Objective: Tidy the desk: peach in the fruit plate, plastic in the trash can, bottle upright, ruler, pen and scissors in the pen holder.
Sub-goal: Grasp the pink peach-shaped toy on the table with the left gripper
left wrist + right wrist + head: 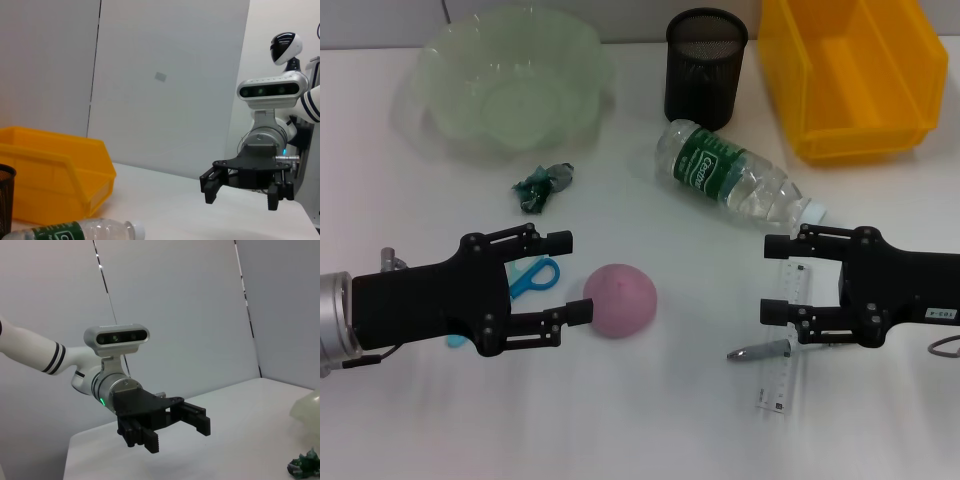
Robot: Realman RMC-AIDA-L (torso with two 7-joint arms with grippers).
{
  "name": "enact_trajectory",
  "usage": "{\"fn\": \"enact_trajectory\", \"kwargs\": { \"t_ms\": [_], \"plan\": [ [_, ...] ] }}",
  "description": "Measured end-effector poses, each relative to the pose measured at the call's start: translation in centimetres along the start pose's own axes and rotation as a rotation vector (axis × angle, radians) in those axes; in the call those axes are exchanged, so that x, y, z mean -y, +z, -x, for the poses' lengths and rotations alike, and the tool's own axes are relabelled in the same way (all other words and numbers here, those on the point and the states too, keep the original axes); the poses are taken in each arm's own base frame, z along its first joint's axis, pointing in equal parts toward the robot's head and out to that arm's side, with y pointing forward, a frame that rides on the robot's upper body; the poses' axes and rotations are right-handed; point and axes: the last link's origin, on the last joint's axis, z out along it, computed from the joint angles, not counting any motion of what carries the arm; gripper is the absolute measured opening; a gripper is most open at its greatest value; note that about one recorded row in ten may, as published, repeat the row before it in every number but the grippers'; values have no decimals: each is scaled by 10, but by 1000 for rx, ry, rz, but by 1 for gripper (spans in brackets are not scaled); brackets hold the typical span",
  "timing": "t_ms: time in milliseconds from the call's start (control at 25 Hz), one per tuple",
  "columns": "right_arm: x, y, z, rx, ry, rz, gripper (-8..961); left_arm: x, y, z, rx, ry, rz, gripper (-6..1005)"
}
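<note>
The matte pink round peach [619, 299] lies on the plain white tabletop [650, 420], near the front and a little toward the robot's left side, and nothing is touching it. The left gripper [567, 277] is just beside it: its black fingers [552, 240] are spread open and point toward the fruit, and the nearer lower fingertip is a little above the peach, while the fruit sits slightly nearer to this lower finger than to the middle of the opening. So, in my judgement, the left arm is the one to take the peach, and it needs to come down to the peach's height and make a short advance along the line of the fingers, with a small correction so the ball comes between them. The large translucent pale green fruit plate [582, 48] with a wavy rim stands at the back on the same left side, well apart from the peach, and a small crumpled green plastic wrapper [542, 186] lies between them. The small blue-handled scissors [533, 277] lie partly under the left gripper. The right gripper [774, 279], also with open fingers, hovers well apart from the peach, over the flat transparent plastic ruler [787, 340] and a grey pen [760, 351]. The clear plastic bottle [735, 179] with a green label lies on its side behind it.
</note>
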Motion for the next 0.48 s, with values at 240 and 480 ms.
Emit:
{"fn": "enact_trajectory", "kwargs": {
  "t_ms": [240,480],
  "plan": [
    [0,0,0,0,-1,0,767,-1,0,1,2,-1,2,800],
    [-1,-4,-2,-4,4,-9,767,5,4,-4,6,18,3,799]
  ]
}}
